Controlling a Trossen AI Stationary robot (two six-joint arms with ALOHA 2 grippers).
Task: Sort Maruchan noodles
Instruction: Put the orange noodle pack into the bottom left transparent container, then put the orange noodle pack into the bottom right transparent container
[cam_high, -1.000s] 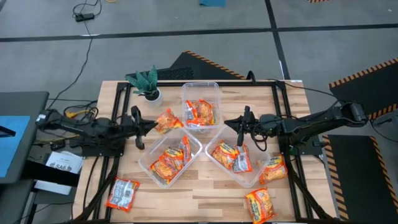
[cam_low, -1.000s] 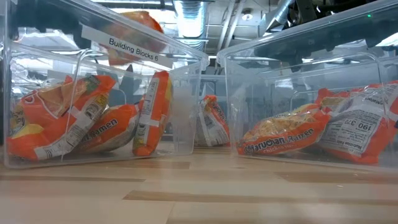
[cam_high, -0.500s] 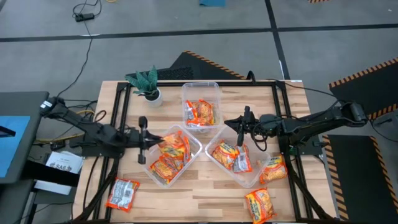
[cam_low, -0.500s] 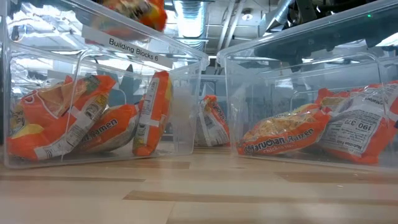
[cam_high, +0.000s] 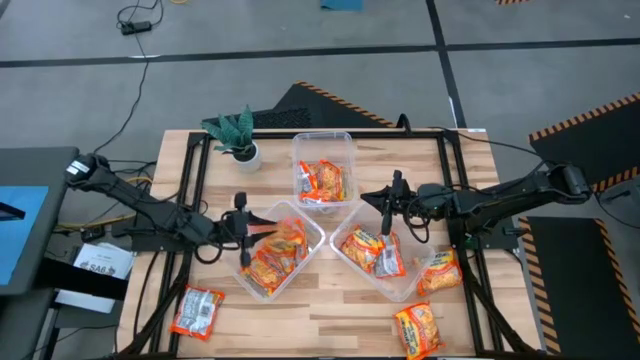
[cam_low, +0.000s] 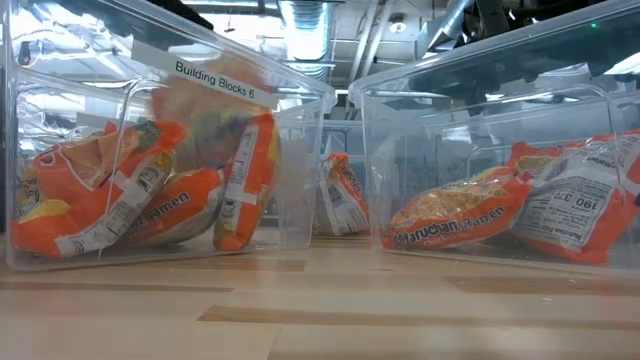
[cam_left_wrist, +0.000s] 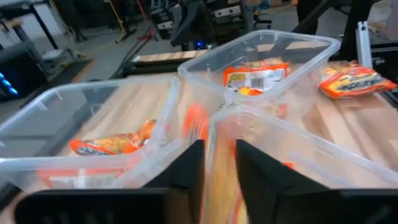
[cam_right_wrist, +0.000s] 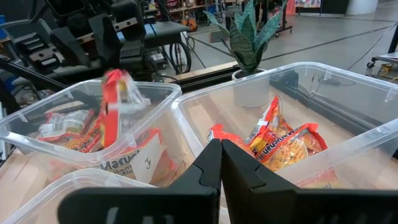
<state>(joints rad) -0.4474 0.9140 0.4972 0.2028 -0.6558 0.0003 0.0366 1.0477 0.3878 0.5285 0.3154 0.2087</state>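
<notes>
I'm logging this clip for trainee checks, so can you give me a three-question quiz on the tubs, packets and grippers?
1. True or false: the right gripper holds a packet.
2. The left gripper is at which tub? A far tub, B left tub, C right tub.
3. How many packets lie on the bare table?
Key: 1 false, its fingers are shut on nothing. 2 B. 3 three.

Orange-red noodle packets (cam_high: 270, 258) are piled in three clear tubs at frame centre. Three more are seen lying loose: one lower left (cam_high: 197, 311), two lower right (cam_high: 418, 329).
</notes>
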